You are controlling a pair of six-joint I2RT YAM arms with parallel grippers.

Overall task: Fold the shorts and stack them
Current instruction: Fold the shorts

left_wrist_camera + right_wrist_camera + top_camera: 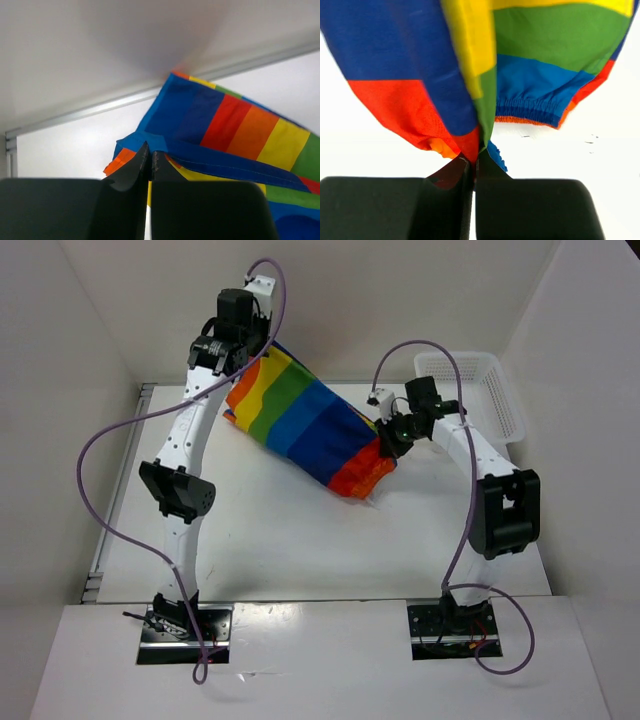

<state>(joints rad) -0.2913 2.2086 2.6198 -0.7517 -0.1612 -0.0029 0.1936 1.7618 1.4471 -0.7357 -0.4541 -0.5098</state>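
The rainbow-striped shorts (300,420) hang stretched between my two grippers above the white table (300,540), sloping from the back left down to the right. My left gripper (243,348) is shut on the shorts' upper corner; in the left wrist view its fingertips (150,152) pinch a blue hem of the shorts (225,125). My right gripper (385,445) is shut on the lower red and orange end. In the right wrist view the fabric (470,75) bunches into the closed jaws of that gripper (475,160). No drawstring shows.
A white plastic mesh basket (495,390) stands at the back right, just beyond my right arm. White walls close in the table on the left, back and right. A metal rail (120,490) runs along the left edge.
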